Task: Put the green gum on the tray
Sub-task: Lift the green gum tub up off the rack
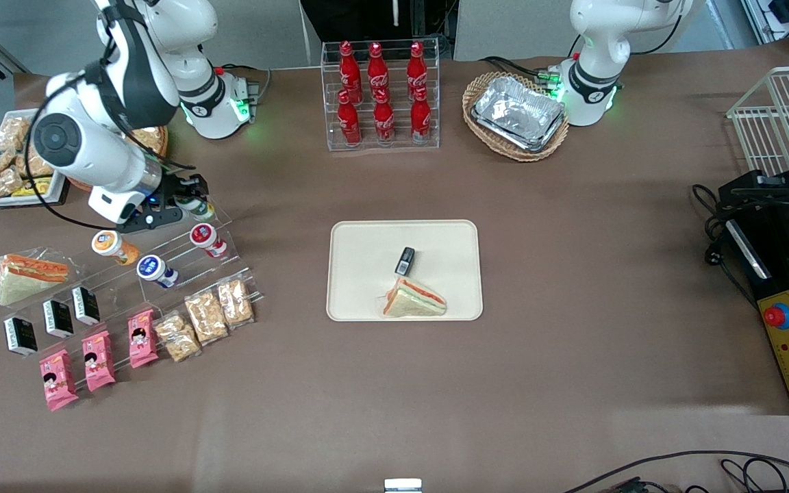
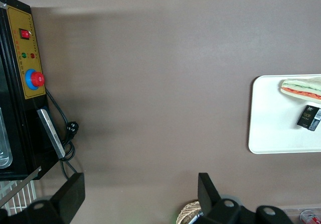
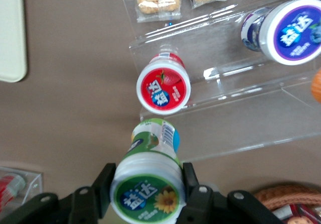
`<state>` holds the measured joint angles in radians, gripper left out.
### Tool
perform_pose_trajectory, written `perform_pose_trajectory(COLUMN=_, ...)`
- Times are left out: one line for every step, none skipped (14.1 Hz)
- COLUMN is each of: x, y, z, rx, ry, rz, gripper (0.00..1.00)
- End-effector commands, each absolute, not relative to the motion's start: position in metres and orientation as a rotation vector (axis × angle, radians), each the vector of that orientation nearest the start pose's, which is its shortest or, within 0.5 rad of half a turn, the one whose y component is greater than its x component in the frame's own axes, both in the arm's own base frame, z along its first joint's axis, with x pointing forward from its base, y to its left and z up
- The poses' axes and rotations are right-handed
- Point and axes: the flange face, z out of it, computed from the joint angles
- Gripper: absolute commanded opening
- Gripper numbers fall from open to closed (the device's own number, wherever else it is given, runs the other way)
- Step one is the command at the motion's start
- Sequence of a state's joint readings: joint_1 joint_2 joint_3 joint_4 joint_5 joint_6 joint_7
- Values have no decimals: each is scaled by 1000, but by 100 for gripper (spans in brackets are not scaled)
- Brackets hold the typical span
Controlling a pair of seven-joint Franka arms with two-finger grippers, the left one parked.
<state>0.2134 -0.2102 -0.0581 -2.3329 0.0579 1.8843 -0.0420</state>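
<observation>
The green gum (image 3: 147, 186), a canister with a green-and-white lid and pale green body, sits between my right gripper's (image 3: 147, 181) fingers (image 3: 104, 184). The fingers press on both sides of its lid, so the gripper is shut on it. In the front view the gripper (image 1: 185, 197) and the gum (image 1: 194, 205) are at the top step of the clear shelf, toward the working arm's end of the table. The cream tray (image 1: 360, 274) lies at the table's middle. Its rim also shows in the right wrist view (image 3: 10, 33) and the left wrist view (image 2: 271, 118).
A red-lidded canister (image 3: 164, 88) lies on the clear stepped shelf (image 3: 235, 108) just below the gum, with blue-lidded (image 1: 153, 268) and orange-lidded (image 1: 108, 244) ones beside it. A sandwich (image 1: 414, 300) and a small black pack (image 1: 405, 261) lie on the tray. Snack packs (image 1: 208, 316) are nearer the camera.
</observation>
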Motion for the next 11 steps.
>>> perform_pose_trajectory(x=459, y=77, z=466, rx=-3051, ry=-245, rz=437, gripper=26)
perform_pose_trajectory(x=466, y=79, z=481, rx=-3054, ry=-240, rz=452, gripper=26)
perform_pose_trajectory(x=471, y=81, z=495, rx=-3053, ry=-245, rz=457, gripper=26)
perform_pose_trajectory(x=477, y=83, z=508, rx=-3053, ry=-250, rz=468, gripper=26)
perform_pose_trajectory(x=485, y=86, z=522, rx=-3047, ry=-252, rz=478, gripper=26)
perform_pose_trajectory(x=491, y=90, z=532, rx=-3044, ry=-236, rz=502, gripper=26)
perform_pose_trajectory(x=497, y=98, z=541, rx=-3049, ry=-225, rz=509, gripper=26)
perform_pose_trajectory(x=500, y=114, z=550, rx=-3060, ry=-224, rz=505, gripper=26)
perform_pose_trajectory(x=500, y=134, z=556, rx=-3072, ry=-210, rz=507, gripper=26)
perform_pose_trajectory(x=496, y=157, z=555, rx=-3074, ry=-166, rz=519, gripper=26)
perform_pose_trajectory(x=489, y=180, z=551, rx=-3073, ry=-131, rz=537, gripper=27)
